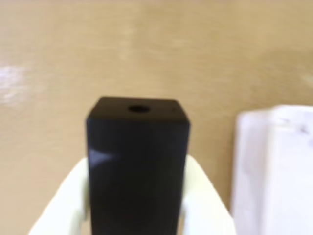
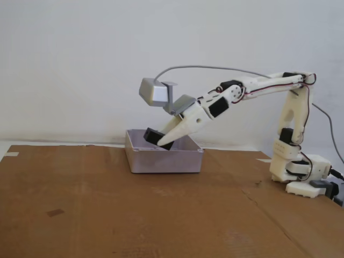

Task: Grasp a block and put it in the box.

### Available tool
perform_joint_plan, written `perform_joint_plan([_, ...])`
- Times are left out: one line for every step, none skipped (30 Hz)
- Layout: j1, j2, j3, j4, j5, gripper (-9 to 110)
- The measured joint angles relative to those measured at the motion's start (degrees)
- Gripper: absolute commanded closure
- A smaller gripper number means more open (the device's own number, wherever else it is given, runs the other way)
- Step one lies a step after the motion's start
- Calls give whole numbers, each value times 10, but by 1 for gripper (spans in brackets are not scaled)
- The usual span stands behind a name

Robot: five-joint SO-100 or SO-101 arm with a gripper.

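Observation:
A black rectangular block [image 1: 137, 166] with a small round hole in its end face is held between my white fingers [image 1: 61, 205]. My gripper [image 1: 137, 196] is shut on it. In the fixed view the block [image 2: 156, 138] sits in my gripper [image 2: 164, 141] just above the open top of the pale grey box [image 2: 164, 160], tilted down to the right, over the box's middle. In the wrist view a white box wall [image 1: 274, 171] shows at the right edge, blurred.
The box stands on a brown cardboard sheet [image 2: 134, 209] that covers the table. The arm's base [image 2: 301, 172] stands at the right, on the sheet's edge. A white wall is behind. A small dark mark [image 2: 55, 213] lies on the cardboard at the left.

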Motion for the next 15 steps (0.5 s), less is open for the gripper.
perform_joint_plan([11,0,0,0,0,91])
perform_joint_plan([22,1,0,0,0,91])
perform_joint_plan([34,4,1,0,0,91])
perform_joint_plan([47,5,1,0,0,91])
perform_joint_plan([59,9,1,0,0,91])
perform_joint_plan([71,12,1,0,0,91])
perform_joint_plan([83,14,1,0,0,91])
perform_joint_plan([97,15,1,0,0,91])
perform_joint_plan([109,17,1,0,0,91])
perform_joint_plan([121,17,1,0,0,91])
perform_joint_plan([134,17,1,0,0,91])
perform_joint_plan([147,18,1,0,0,91])
perform_joint_plan([158,18,1,0,0,91])
perform_joint_plan([171,18,1,0,0,91])
perform_joint_plan([182,18,1,0,0,91])
